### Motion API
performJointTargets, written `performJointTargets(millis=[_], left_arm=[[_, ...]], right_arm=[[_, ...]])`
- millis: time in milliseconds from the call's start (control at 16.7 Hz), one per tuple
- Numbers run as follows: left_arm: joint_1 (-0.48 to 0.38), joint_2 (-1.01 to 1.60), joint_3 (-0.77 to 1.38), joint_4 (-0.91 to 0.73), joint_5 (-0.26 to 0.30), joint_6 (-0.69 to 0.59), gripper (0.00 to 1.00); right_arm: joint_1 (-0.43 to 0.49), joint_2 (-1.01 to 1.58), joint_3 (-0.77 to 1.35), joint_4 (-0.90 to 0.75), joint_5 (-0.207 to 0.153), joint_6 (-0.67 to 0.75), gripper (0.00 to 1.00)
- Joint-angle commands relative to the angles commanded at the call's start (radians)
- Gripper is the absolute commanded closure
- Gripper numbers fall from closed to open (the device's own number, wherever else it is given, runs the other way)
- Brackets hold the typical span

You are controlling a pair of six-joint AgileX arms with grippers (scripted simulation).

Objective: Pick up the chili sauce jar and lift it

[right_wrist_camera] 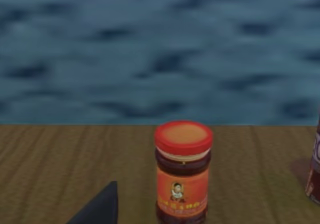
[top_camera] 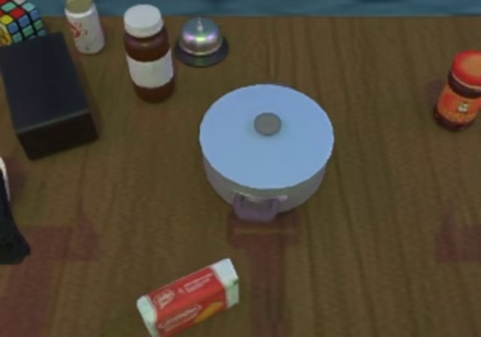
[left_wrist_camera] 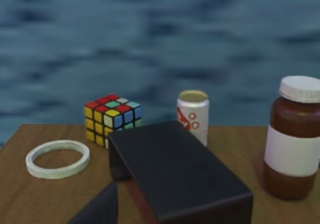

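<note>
On a cluttered wooden table, the work has yet to reach its target. At the far left edge of the top view, part of the left arm sits parked beside a black box, with a puzzle cube behind it; whether its fingers are apart or together cannot be told. Along the back stand a small white drink can, a taller brown jar with a white lid and a silver bell. A lidded pale pot fills the centre, and a red-and-white packet lies near the front edge.

The chili sauce jar stands upright at the far right of the top view, well apart from everything else. The right wrist view faces it squarely, with only a dark sliver of the right gripper showing, so its fingers cannot be read and nothing is held.

The risks ahead are likely these: the jar is small and round, so an off-centre or high pinch on the lid could let it twist or slip during the lift; a fingertip arriving before the fingers straddle it could tip it over; and a sideways nudge could send it towards the bottle on its right.
</note>
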Motion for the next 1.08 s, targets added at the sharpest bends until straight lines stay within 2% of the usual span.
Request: performJointTargets(millis=[240,480,720,1080], left_arm=[[0.000,0.000,0.000,0.000,0.000,0.000,0.00],[0.000,0.000,0.000,0.000,0.000,0.000,0.00],[0.000,0.000,0.000,0.000,0.000,0.000,0.00],[0.000,0.000,0.000,0.000,0.000,0.000,0.00]], right_arm=[[0.002,0.028,0.026,-0.015,-0.002,-0.005,0.00],[0.005,0.203,0.187,-0.111,-0.010,-0.035,0.00],[0.001,0.501,0.467,-0.282,-0.013,-0.090,0.00],[-0.006,1.088,1.031,-0.627,-0.018,-0.213,0.00]])
